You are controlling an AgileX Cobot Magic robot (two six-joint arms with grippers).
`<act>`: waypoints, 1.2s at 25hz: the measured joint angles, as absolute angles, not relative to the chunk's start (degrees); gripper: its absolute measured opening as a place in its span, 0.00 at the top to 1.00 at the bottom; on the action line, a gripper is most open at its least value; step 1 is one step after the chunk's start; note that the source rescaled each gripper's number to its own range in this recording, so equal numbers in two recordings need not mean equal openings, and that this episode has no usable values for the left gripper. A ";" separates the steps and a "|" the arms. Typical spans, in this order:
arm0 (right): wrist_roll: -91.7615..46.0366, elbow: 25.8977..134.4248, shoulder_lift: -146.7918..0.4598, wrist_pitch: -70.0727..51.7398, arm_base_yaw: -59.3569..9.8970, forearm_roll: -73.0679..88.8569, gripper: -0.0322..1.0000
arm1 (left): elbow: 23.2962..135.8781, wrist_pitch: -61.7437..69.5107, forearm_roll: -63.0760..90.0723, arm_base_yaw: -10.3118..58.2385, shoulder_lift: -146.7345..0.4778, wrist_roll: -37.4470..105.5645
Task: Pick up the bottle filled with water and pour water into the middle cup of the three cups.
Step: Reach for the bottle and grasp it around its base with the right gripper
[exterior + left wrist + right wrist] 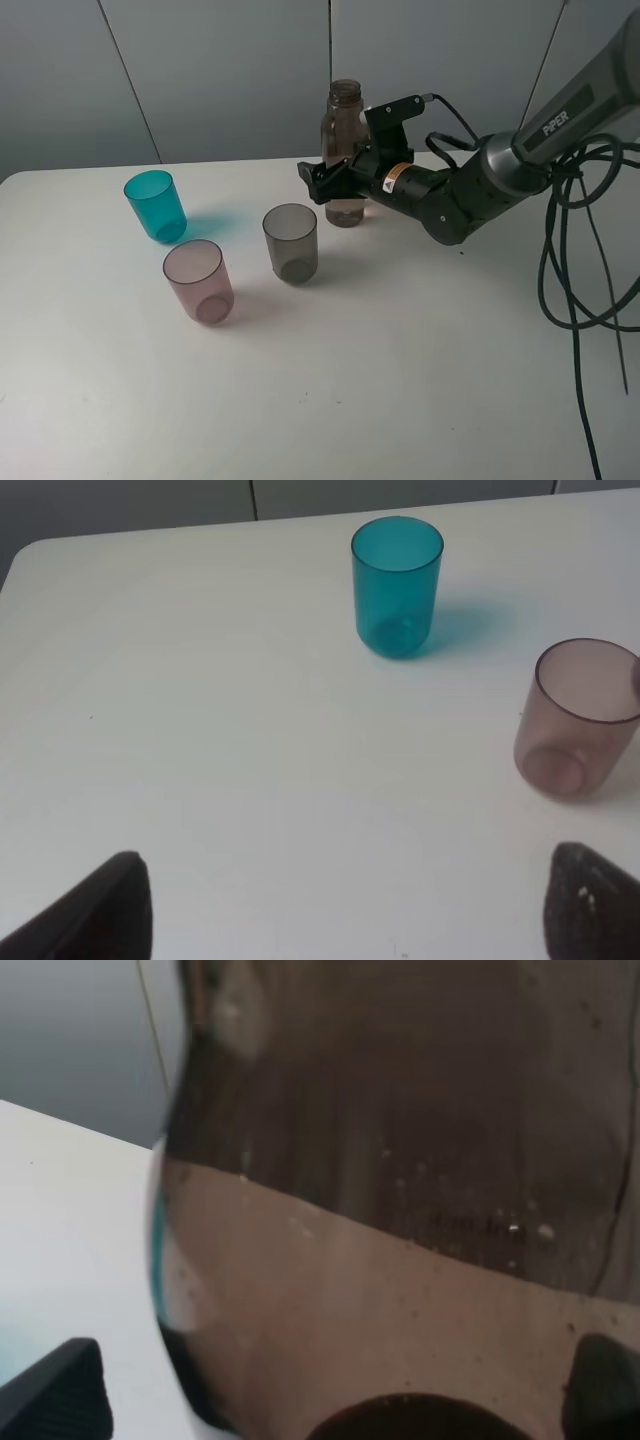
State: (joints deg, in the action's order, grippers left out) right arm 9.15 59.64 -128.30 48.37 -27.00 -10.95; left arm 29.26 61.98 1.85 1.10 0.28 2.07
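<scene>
My left gripper [345, 915] hangs with jaws spread, empty. Teal cup [155, 205]; pink middle cup [198, 280] at its five o'clock; grey cup [290, 242]. At grey's one o'clock the bottle [343, 125] stands with water [350, 1310] inside, my right gripper [335, 185] spread wide around it, unclamped.

Middle of the bottle [345, 110] behind the right end effector [334, 184]; pink cup [577, 725] partly off-frame.

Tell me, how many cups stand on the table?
3: the teal cup at the back left, the pink cup in front of it, the grey cup to their right, near the bottle. None seems hidden.
</scene>
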 joint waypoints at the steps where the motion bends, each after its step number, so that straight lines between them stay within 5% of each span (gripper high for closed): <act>1: 9.15 59.64 -128.57 48.95 -27.00 -10.95 0.00 | 29.26 61.98 1.85 1.10 0.28 2.07; 30: 7.12 61.14 -131.28 54.78 -26.28 -11.49 0.00 | 29.26 61.98 1.82 1.10 0.28 2.07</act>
